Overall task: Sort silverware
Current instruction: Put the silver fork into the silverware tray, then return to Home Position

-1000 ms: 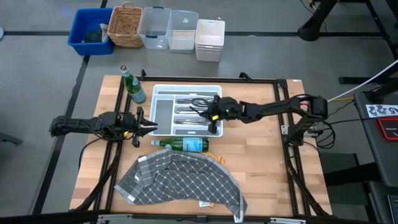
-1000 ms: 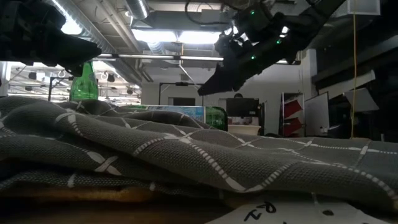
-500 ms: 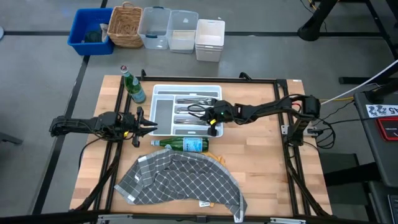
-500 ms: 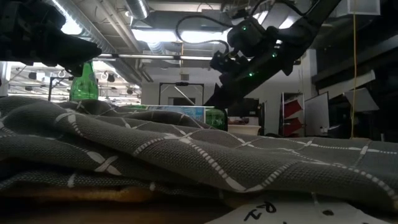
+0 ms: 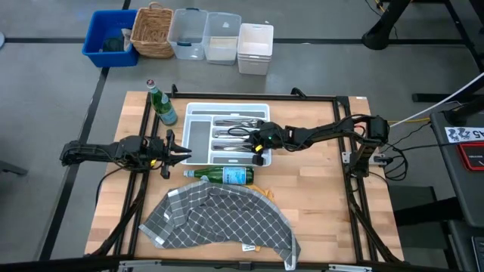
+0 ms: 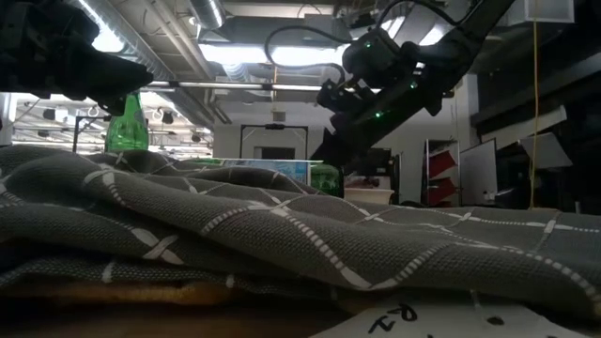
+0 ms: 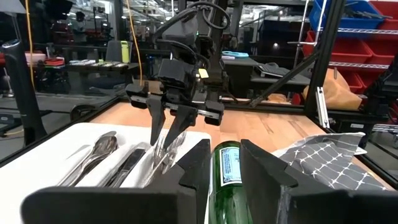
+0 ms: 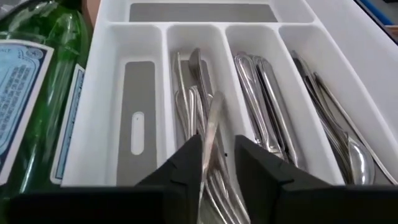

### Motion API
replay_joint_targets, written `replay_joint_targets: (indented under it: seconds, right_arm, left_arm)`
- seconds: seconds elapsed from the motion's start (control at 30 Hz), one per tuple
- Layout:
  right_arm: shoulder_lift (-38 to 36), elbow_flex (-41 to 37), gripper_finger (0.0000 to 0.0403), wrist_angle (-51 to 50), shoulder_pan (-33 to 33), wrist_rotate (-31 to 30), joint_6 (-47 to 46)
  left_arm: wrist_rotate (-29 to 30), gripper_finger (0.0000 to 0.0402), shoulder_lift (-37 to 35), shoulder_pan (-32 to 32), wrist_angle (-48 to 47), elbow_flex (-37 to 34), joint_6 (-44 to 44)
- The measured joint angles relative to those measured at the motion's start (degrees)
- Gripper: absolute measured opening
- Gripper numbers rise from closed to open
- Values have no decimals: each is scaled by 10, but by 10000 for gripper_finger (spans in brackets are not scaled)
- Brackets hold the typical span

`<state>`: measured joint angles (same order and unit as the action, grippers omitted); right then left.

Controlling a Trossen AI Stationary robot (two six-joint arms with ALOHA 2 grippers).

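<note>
The right gripper hangs low over the white tray near the bench's far edge, its fingers slightly apart around a fork standing among the other forks; its own wrist view shows the silverware sorted by compartment, which the low view hides behind a grey cloth. A green bottle lies just beside the tray's near wall, and another bottle stands at its left. The left gripper waits left of the tray, arm stretched level, fingers apart and empty.
</note>
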<state>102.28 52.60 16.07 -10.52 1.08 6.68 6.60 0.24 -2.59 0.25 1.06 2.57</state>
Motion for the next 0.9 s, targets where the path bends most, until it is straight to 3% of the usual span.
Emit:
replay_joint_targets:
  seconds: [0.17, 0.4, 0.9]
  right_arm:
    - [0, 0, 119, 4, 0, 0, -3]
    - [-35, 0, 122, -4, 1, 0, -4]
    - [-316, 0, 122, -196, 1, 0, -4]
  left_arm:
    - [0, 74, 0, 0, 0, 0, 0]
    - [0, 74, 0, 0, 0, 0, 0]
    - [0, 74, 0, 0, 0, 0, 0]
